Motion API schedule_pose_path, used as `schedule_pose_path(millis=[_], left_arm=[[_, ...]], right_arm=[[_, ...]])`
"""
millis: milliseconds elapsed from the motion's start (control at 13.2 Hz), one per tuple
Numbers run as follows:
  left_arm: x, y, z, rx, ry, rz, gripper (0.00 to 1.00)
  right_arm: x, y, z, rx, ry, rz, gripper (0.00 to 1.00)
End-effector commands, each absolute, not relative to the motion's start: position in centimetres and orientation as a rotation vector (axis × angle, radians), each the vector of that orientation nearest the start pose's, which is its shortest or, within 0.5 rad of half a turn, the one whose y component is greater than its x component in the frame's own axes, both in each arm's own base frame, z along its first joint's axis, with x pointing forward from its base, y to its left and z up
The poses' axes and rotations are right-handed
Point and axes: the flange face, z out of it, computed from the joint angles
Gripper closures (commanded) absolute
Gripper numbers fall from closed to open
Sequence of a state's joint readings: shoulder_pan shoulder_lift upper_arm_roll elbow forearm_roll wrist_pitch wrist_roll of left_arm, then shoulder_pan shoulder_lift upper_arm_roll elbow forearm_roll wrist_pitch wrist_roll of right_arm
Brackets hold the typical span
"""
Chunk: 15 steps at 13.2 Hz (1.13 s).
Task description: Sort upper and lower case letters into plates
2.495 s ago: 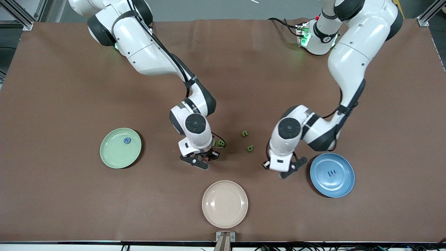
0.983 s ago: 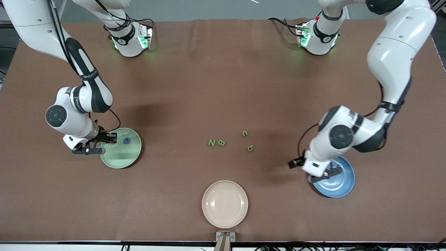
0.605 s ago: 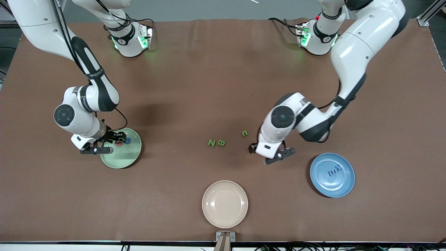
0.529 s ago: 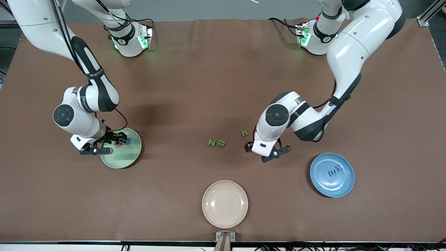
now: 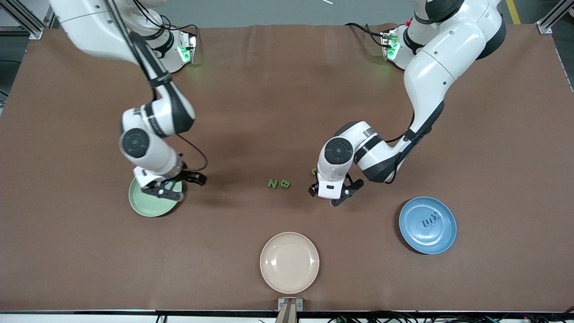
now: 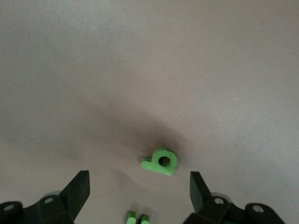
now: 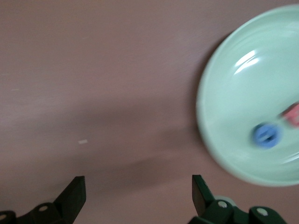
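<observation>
Brown mat [image 5: 287, 98] covering the whole table, slightly wrinkled along the top edge. Grey floor [image 5: 278, 11] visible above it. Aluminium frame posts in upper left corner [image 5: 22, 18] and upper right corner [image 5: 554, 15]. Black cables [image 5: 403, 318] and a small bracket [image 5: 290, 307] along the bottom edge. Soft even light, mild shadows.

Letters N [image 5: 271, 183] and B [image 5: 285, 184] lie side by side between two plates [image 5: 142, 205] [image 5: 444, 237].
</observation>
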<state>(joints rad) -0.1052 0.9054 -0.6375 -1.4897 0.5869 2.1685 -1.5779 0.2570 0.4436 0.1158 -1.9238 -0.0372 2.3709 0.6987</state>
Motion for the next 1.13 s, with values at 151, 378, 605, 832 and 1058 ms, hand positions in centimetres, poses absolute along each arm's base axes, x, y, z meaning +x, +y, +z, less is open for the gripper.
schedule_pose_path(millis=[151, 378, 605, 832, 1058], left_arm=[[59.0, -40.0, 18.3, -2.904, -1.128, 0.051, 0.21], [59.3, -41.2, 17.1, -2.876, -1.151, -0.002, 0.27], [60.0, -41.0, 17.2, -2.873, -1.167, -0.021, 0.27], [60.1, -41.1, 16.8, -2.882, -1.169, -0.019, 0.35], [60.0, -41.3, 16.5, -2.887, -1.166, -0.016, 0.48]], right_arm=[[59.2, 36.6, 22.7, -2.947, 0.895, -0.014, 0.00], [58.2, 41.7, 20.3, -2.968, 0.815, -0.027, 0.00], [57.4, 43.6, 18.5, -3.052, 0.673, -0.107, 0.00], [56.8, 44.5, 18.1, -3.059, 0.626, -0.129, 0.00], [56.5, 44.8, 17.5, -3.065, 0.607, -0.140, 0.03]])
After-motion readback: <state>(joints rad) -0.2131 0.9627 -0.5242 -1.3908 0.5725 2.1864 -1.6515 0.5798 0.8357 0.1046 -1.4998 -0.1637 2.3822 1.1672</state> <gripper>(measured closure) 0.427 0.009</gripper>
